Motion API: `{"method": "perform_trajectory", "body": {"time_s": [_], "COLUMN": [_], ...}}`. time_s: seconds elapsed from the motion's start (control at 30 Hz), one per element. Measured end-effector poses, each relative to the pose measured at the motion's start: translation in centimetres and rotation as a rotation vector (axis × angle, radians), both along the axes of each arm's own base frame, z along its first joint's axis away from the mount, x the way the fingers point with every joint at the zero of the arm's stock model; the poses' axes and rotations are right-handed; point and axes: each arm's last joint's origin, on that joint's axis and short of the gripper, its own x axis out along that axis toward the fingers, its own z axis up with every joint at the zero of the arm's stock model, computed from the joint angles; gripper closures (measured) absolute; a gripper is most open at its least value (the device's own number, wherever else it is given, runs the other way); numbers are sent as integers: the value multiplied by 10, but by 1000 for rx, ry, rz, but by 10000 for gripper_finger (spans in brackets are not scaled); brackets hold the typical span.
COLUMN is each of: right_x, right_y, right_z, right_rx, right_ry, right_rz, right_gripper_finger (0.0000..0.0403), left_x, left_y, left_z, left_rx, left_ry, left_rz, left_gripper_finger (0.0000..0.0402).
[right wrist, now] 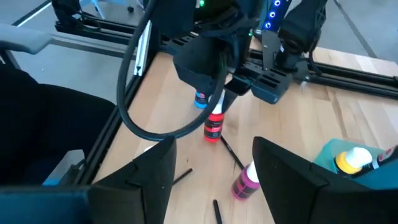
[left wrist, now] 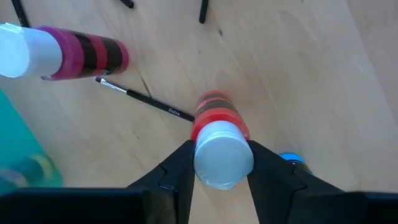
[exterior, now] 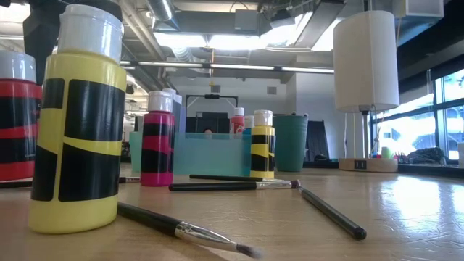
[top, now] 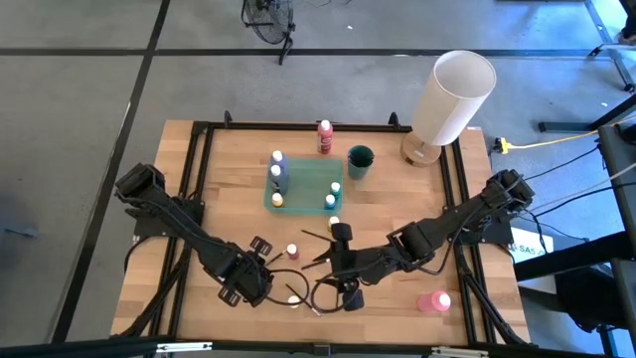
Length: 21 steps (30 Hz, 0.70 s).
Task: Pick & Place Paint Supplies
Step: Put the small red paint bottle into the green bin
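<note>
Two pincers meet over the near half of the table, a little left of its middle. The left pincer (left wrist: 222,163) is clenched on the red bottle (left wrist: 214,113), one finger pressed to each side of its white cap. That bottle stands upright on the wood close to the near edge. A thin brush (left wrist: 146,102) lies with its handle end touching the bottle's foot. Just beside them a pink bottle (top: 292,251) stands free.

The right pincer (top: 334,267) hangs close by, pointing at the left one. Its fingers are partly open and hold nothing.

Nearest the near edge a yellow bottle (top: 294,298) stands upright. A second yellow bottle (top: 334,223) stands farther in, just outside the teal tray (top: 303,171). The tray sits mid-table toward the far edge and holds several small bottles. One of them is a taller dark bottle (top: 278,171) at its far left corner. A dark green cup (top: 360,161) stands just beside the tray's far right corner. A tall red bottle (top: 325,137) stands at the far edge.

A pink bottle stands upright toward the near right corner, well apart from the rest. More brushes (exterior: 232,185) lie flat on the wood near the bottles. A white cylinder (top: 452,97) rises at the far right corner.
</note>
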Motion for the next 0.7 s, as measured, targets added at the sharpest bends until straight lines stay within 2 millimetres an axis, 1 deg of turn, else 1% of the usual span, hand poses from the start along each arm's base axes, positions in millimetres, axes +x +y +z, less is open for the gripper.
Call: {"method": "perform_trajectory", "body": {"time_s": [0.43,0.6,0.7], "right_x": [0,-3,-9], "right_y": [2,8,13], "right_z": [2,2,6], "right_rx": [-21,-22,-39], "right_ry": [-21,-25,-47], "right_rz": [20,38,14], "right_gripper_finger": [187,187,187], "left_x": [-1,-6,-7], "left_y": [1,5,6], "left_z": [0,0,2], "left_rx": [12,67,78], "left_ry": [-1,37,51], "left_rz": [2,37,38], "left_gripper_finger": [283,283,283]}}
